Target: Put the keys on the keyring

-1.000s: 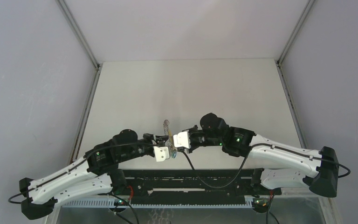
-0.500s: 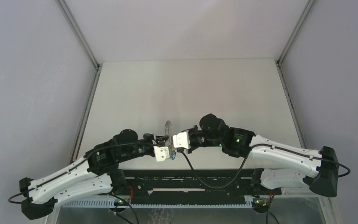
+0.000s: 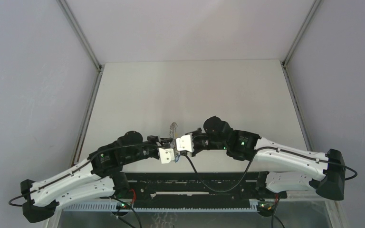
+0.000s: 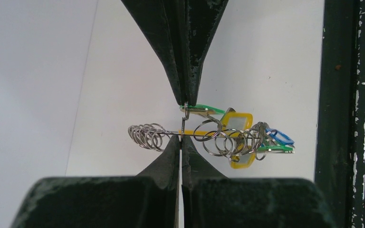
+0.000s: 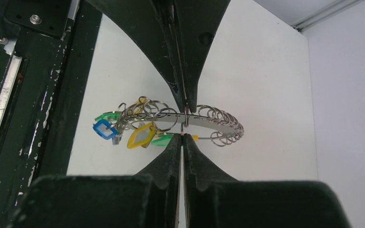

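Note:
The keyring is a curved silvery band strung with several small split rings, held in the air between both arms. My left gripper is shut on its thin wire. Blue, green and yellow plastic key heads hang bunched at one end, also seen as blue and yellow. My right gripper is shut on the small ring of a green key, right beside the band. From above, the left gripper and right gripper meet tip to tip.
A black rail frame runs along the near edge nearer to me than the grippers, seen close by as the frame and the frame. The pale table stretches away, bounded by grey walls and metal posts.
My left gripper is still close to the right gripper. The keyring's far end has swung a little to the right and stands more upright.

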### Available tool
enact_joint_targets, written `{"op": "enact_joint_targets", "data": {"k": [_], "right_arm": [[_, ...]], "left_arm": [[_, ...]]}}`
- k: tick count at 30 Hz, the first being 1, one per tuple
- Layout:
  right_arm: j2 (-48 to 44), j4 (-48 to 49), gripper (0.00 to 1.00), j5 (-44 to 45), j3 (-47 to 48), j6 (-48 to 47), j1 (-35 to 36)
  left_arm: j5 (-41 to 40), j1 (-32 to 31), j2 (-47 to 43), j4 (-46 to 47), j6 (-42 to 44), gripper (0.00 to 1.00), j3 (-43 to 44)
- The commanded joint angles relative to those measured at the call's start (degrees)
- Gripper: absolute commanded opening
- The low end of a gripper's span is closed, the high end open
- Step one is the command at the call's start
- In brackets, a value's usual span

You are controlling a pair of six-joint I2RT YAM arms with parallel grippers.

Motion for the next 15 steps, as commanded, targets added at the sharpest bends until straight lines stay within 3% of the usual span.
{"op": "enact_joint_targets", "data": {"k": [1,15], "right_arm": [[-1.5,1.8,0.0,0.9,0.0,0.0,0.6],[-1.4,1.3,0.0,1.6,0.1,0.1,0.8]], "left_arm": [[-0.2,-0.3,-0.4,4.2,-1.1,0.0,0.1],[-0.4,-0.3,-1.1,4.4,-1.1,0.0,-0.1]]}}
